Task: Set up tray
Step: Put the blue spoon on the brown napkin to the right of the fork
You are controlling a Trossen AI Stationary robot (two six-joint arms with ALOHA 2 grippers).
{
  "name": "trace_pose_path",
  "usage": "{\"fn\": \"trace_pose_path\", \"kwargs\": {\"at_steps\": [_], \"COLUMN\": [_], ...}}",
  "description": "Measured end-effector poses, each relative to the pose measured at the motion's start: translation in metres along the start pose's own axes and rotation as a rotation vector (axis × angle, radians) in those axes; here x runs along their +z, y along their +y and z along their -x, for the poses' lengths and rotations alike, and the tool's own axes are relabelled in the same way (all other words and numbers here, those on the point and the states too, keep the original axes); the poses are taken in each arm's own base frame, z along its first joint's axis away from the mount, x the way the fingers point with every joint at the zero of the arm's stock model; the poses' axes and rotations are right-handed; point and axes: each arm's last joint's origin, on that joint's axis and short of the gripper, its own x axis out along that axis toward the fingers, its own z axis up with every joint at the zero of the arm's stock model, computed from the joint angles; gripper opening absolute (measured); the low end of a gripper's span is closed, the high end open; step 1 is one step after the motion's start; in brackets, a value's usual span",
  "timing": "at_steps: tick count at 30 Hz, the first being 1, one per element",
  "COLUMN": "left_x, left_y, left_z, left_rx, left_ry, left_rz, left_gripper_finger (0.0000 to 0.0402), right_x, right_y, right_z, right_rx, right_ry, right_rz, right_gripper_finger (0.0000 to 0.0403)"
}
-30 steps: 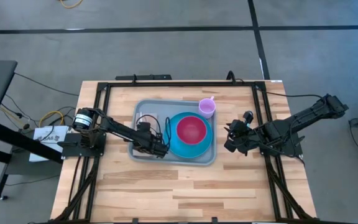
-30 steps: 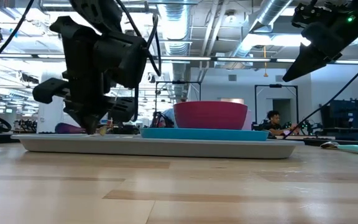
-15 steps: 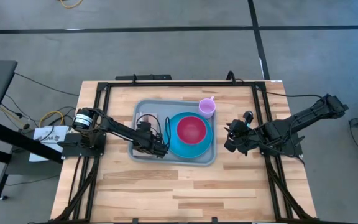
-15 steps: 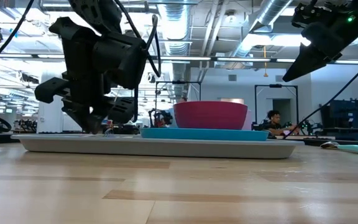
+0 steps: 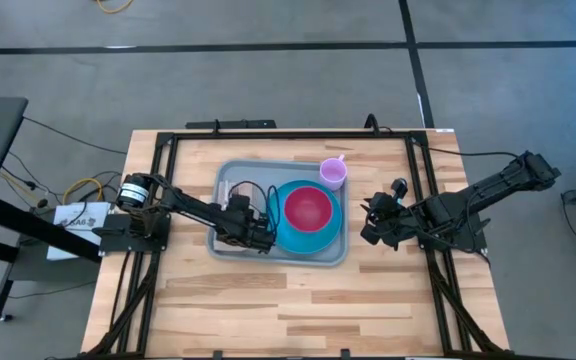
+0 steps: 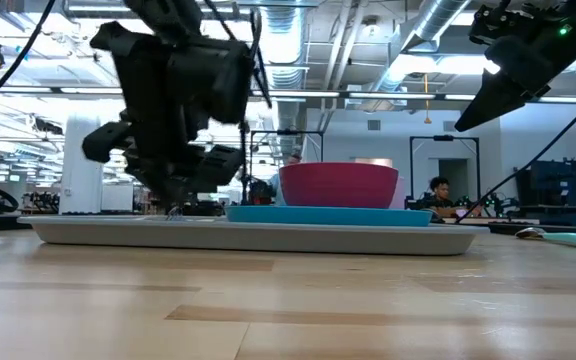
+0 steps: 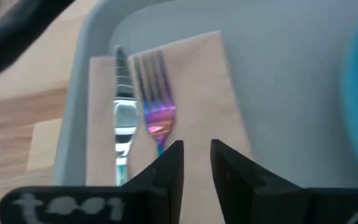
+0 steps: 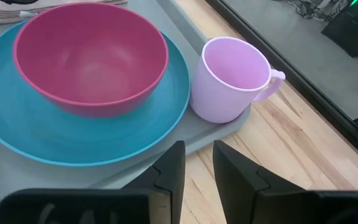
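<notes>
Tray (image 5: pixel 230 172) is seen mid-table. Left gripper (image 5: pixel 263 240) is held low over tray's near-left part, fingers narrowly parted, nothing gripped. Right gripper (image 5: pixel 370 228) is parked off tray's right edge, slightly parted, empty. On tray: plate (image 5: pixel 284 236), bowl (image 5: pixel 308 208), mug (image 5: pixel 333 173), napkin (image 7: pixel 197 87), knife (image 7: pixel 124 118), fork (image 7: pixel 156 99).

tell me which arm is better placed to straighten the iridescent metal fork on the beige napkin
Left. Its gripper sits over the grey-blue plastic tray, right beside the fork on the napkin. The right gripper is off the tray, beyond the pink mug.
</notes>
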Motion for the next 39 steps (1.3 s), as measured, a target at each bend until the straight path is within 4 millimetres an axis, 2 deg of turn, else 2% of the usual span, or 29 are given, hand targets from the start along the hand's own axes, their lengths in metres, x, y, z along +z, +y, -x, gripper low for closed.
{"fn": "trace_pose_path", "kwargs": {"at_steps": [9, 14, 20, 24, 29, 33, 39], "left_x": [0.031, 0.044, 0.05, 0.05, 0.051, 0.054, 0.058], "left_y": [-0.021, -0.02, -0.004, 0.008, 0.012, 0.011, 0.01], "left_z": [0.034, 0.047, 0.052, 0.056, 0.058, 0.06, 0.06], "left_rx": [-0.059, -0.027, 0.107, 0.197, 0.197, 0.191, 0.193], "left_ry": [-0.049, -0.12, -0.137, -0.137, -0.196, -0.285, -0.366], "left_rz": [-0.105, -0.165, -0.254, -0.312, -0.373, -0.41, -0.449], "left_gripper_finger": [0.0062, 0.0061, 0.0061, 0.0061, 0.0061, 0.0061, 0.0061], "right_x": [0.0, -0.002, -0.017, -0.028, -0.034, -0.035, -0.034], "right_y": [0.0, -0.002, -0.022, -0.036, -0.037, -0.032, -0.03], "right_z": [0.0, 0.001, 0.009, 0.014, 0.012, 0.005, -0.012], "right_rx": [-0.004, -0.012, -0.107, -0.241, -0.372, -0.432, -0.562], "right_ry": [-0.003, 0.014, 0.133, 0.18, 0.177, 0.157, 0.162], "right_rz": [-0.001, -0.034, -0.245, -0.477, -0.708, -0.781, -0.793], "right_gripper_finger": [0.0077, 0.0077, 0.0077, 0.0077, 0.0077, 0.0077, 0.0077]}}
